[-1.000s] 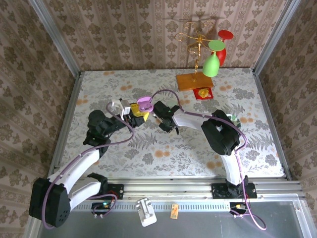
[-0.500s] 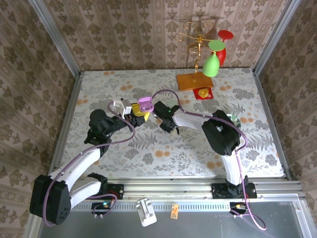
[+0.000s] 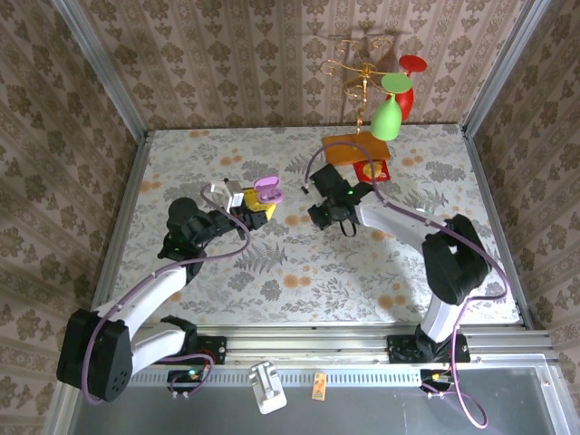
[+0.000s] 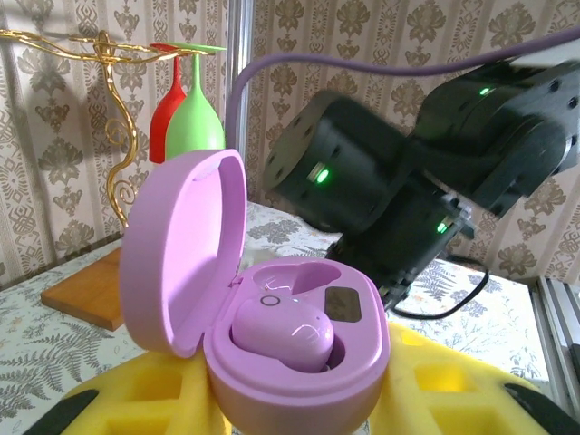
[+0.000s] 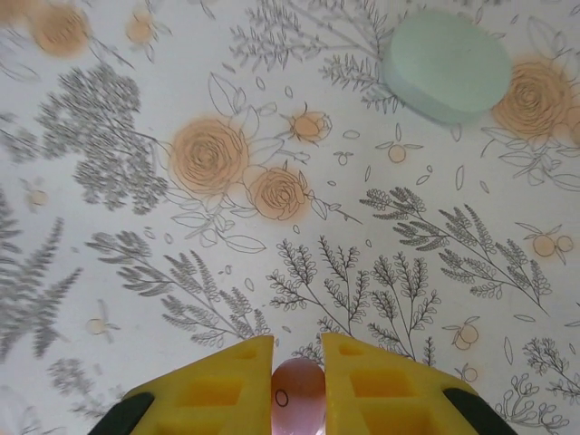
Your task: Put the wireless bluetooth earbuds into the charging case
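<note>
left gripper (image 3: 256,207): yellow foam pads nearly closed, clamped on the base of the lilac pebble-shaped plastic charging case (image 3: 268,188), which sits upright between them

left wrist view: lilac pebble-shaped plastic charging case (image 4: 272,362) has its lid swung open and standing up on the left; one lilac bean-sized earbud (image 4: 285,333) is seated in the near well; the far well (image 4: 299,272) looks empty

right gripper (image 5: 297,352): yellow fingertips almost together, pinching a second pinkish bean-sized earbud (image 5: 297,394) between them, small ring mark on its face

top view: right gripper (image 3: 328,216) is to the right of the case and apart from it, over the floral tablecloth (image 3: 299,272), near the wooden base (image 3: 355,149) of the gold wire glass rack (image 3: 362,68)

green wine glass (image 3: 387,116) and red wine glass (image 3: 410,91) hang upside down from the rack

right wrist view: mint oval closed case (image 5: 446,65) lies flat on the cloth at upper right, well apart from the fingertips

can't tell how high the held earbud is above the cloth
</note>
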You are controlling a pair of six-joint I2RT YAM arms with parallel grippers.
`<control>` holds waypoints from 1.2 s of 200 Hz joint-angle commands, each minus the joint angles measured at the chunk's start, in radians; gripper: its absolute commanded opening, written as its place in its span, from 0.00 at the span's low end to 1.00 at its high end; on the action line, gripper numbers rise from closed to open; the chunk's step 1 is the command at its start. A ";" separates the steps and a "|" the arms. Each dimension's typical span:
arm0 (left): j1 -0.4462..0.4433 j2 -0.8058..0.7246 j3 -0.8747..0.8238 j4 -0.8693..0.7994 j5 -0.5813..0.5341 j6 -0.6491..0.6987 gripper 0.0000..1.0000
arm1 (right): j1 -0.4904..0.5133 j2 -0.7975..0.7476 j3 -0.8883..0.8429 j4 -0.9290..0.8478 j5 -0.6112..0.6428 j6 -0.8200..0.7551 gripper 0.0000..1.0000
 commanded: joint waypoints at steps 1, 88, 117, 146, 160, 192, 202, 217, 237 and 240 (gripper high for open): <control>0.009 0.006 0.002 0.056 0.013 -0.008 0.21 | -0.012 -0.111 -0.038 0.068 -0.146 0.048 0.20; 0.007 0.056 -0.002 0.053 0.018 0.010 0.21 | -0.040 -0.353 -0.033 0.192 -0.469 0.128 0.21; 0.008 0.076 -0.009 0.085 0.024 0.000 0.21 | -0.034 -0.372 -0.018 0.237 -0.543 0.152 0.21; 0.005 0.081 -0.012 0.092 0.034 0.001 0.21 | -0.020 -0.370 0.003 0.279 -0.582 0.175 0.21; 0.004 0.082 -0.012 0.092 0.040 0.002 0.21 | -0.007 -0.360 0.020 0.291 -0.594 0.176 0.21; -0.003 0.090 -0.009 0.093 0.061 0.008 0.21 | 0.018 -0.330 0.064 0.303 -0.604 0.168 0.21; -0.006 0.093 -0.006 0.093 0.073 0.009 0.21 | 0.022 -0.298 0.073 0.309 -0.605 0.166 0.21; -0.010 0.093 -0.004 0.098 0.084 0.010 0.21 | 0.024 -0.282 0.086 0.314 -0.608 0.163 0.21; -0.014 0.093 -0.003 0.099 0.097 0.011 0.22 | 0.026 -0.268 0.098 0.320 -0.611 0.159 0.21; -0.014 0.093 -0.003 0.099 0.098 0.011 0.22 | 0.026 -0.266 0.100 0.320 -0.611 0.158 0.21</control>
